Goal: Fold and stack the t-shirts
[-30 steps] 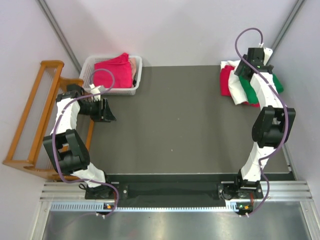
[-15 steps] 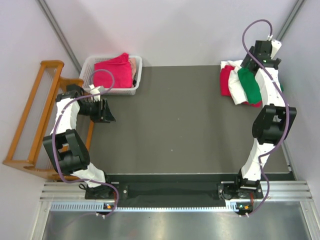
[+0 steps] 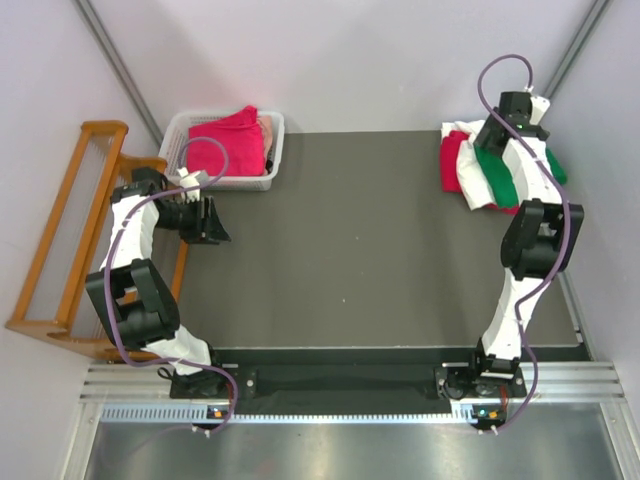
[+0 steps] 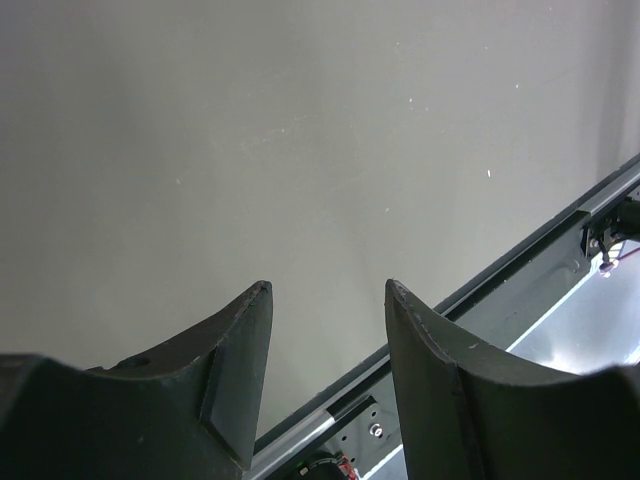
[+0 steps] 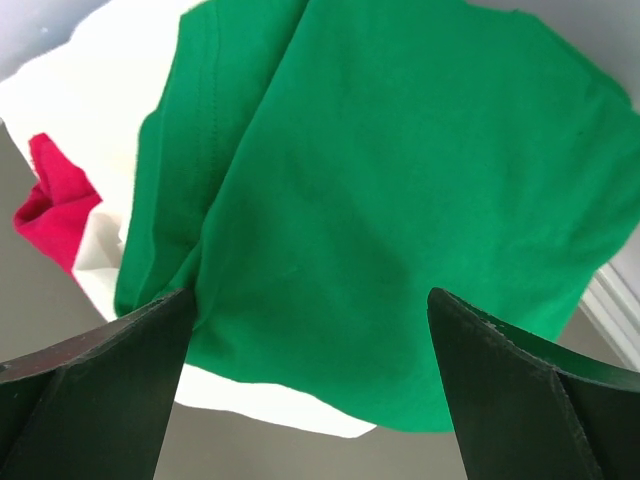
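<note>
Top external view: my right arm has dipped back toward the pile at the upper right of the frame after a brief lift away from it half a second ago. My right gripper (image 3: 505, 125) now hangs over the green t-shirt (image 3: 494, 165) again. That shirt lies draped on the white t-shirt (image 3: 470, 185), with a crimson t-shirt (image 3: 452, 160) showing at the pile's left edge. Nothing has been carried off, so I judge this stack still wants settling or a fresh grasp. My right forearm reaches far up the right side of the table (image 3: 350, 230). My left arm has not stirred: it is bent at the left edge, with the left gripper (image 3: 215, 225) just below the white basket (image 3: 275, 150), which holds more red shirts (image 3: 230, 140).

Left wrist view: my left gripper (image 4: 328, 290) stands partly parted and empty over the bare table (image 4: 300, 150). No cloth is near it.

Right wrist view: my right gripper (image 5: 308, 300) is spread wide and holds nothing. The green t-shirt (image 5: 400, 180) fills the centre between my fingers. The white t-shirt (image 5: 100, 90) is at the upper left and a crimson t-shirt (image 5: 55, 200) peeks out at the left edge.
</note>
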`<state>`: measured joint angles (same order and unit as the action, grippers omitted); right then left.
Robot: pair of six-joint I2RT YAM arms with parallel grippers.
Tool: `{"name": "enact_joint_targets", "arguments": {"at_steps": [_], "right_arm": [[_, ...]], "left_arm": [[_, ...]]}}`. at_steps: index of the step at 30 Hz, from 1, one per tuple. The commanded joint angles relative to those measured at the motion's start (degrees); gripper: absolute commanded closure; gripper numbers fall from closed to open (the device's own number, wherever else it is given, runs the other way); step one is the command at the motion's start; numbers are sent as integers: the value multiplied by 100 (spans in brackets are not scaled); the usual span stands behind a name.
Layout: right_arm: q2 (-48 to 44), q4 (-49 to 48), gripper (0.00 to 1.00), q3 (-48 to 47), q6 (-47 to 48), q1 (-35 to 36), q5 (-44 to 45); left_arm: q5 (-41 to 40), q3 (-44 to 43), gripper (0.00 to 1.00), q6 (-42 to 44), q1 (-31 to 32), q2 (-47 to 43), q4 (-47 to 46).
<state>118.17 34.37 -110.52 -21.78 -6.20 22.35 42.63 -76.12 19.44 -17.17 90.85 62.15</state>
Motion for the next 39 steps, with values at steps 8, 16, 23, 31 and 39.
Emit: {"name": "enact_joint_targets", "arguments": {"at_steps": [8, 16, 23, 31, 39], "right_arm": [[873, 324, 0, -444, -283, -48, -196], [1208, 360, 0, -646, -230, -83, -240], [612, 97, 0, -576, -134, -22, -187], [-530, 342, 1, -1200, 367, 1048, -379], [-2040, 97, 0, 361, 209, 2225, -2217]], "left_arm": [[43, -237, 46, -37, -59, -120, 17], [61, -237, 46, -90, -59, -6, -19], [140, -342, 46, -195, -59, -76, -1], [79, -799, 38, -441, -59, -348, 51], [-185, -615, 36, -661, -59, -1130, -379]]}}
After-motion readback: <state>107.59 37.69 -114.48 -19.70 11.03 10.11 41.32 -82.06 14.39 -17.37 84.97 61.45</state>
